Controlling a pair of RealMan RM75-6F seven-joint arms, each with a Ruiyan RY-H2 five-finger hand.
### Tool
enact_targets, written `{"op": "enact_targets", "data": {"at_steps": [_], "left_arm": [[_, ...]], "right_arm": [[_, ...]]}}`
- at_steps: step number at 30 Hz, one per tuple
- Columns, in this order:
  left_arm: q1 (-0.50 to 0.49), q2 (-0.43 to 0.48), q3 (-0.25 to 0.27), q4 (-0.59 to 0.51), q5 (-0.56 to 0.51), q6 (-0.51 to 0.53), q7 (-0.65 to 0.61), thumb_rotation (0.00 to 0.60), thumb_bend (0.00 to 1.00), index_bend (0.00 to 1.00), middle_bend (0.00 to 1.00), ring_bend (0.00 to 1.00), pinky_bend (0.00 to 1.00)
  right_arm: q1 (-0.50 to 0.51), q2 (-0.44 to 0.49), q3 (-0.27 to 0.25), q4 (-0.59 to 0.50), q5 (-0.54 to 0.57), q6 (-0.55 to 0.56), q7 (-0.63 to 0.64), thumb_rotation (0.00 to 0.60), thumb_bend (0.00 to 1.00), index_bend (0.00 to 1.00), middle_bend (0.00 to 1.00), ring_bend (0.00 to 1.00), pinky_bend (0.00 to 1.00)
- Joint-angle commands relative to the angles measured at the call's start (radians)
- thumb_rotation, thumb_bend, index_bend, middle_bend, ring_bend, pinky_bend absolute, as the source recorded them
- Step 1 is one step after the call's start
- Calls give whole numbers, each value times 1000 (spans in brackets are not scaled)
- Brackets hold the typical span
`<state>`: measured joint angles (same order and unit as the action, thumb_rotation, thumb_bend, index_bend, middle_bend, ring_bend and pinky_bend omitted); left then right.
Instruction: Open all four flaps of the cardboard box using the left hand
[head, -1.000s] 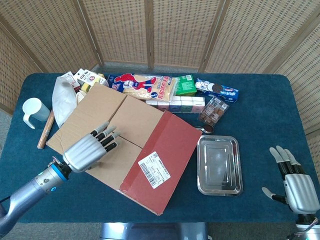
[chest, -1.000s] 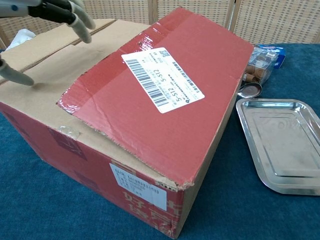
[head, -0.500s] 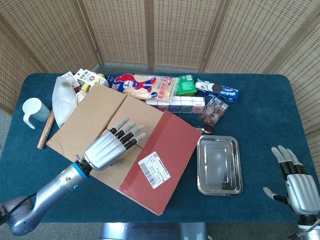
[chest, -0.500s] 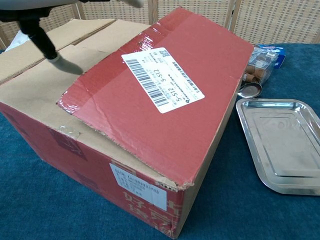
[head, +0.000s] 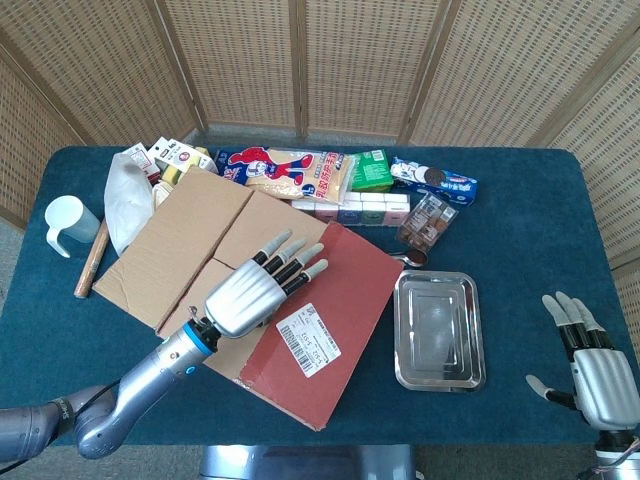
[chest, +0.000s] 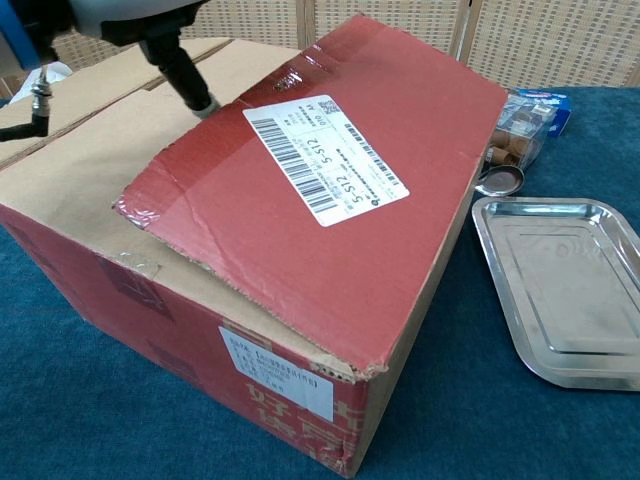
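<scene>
Steel tray (head: 437, 330) right of the box holds nothing, flat rectangular pan with rounded corners, shiny. White mug (head: 66, 221) at far left edge of table, contents not visible.

Cardboard box (head: 255, 290) sits mid-left on the blue cloth table (head: 520, 230), flaps down. Red-printed top flap (chest: 330, 190) has a white barcode label (chest: 325, 158), torn ragged front edge, clear tape. Plain brown flaps behind it.

My left hand (head: 262, 285) is over the box top, fingers spread and extended toward the red flap, holding nothing; one fingertip (chest: 205, 105) touches near the flap's edge. My right hand (head: 590, 372) is at the lower right, fingers apart, empty.

Snack packets (head: 285, 170) line the back.
</scene>
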<state>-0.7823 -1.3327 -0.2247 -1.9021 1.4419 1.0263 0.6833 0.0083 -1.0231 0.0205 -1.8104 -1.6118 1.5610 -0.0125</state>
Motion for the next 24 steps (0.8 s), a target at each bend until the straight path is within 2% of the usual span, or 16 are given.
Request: {"op": "enact_targets", "data": {"at_steps": [1, 14, 24], "left_arm": [[-11, -14, -7, 0, -6, 6, 7, 596, 69, 0, 0, 0, 0], [-54, -77, -54, 5, 23, 69, -26, 598, 64, 0, 0, 0, 0], [-112, -181, -77, 65, 87, 102, -88, 592, 56, 0, 0, 0, 0]], "right_arm": [[0, 1, 0, 0, 0, -1, 2, 600, 0, 0, 0, 0, 211], [-1, 1, -3, -1, -5, 0, 1, 600, 0, 0, 0, 0, 210], [-2, 0, -3, -1, -7, 1, -1, 600, 0, 0, 0, 0, 210]]}}
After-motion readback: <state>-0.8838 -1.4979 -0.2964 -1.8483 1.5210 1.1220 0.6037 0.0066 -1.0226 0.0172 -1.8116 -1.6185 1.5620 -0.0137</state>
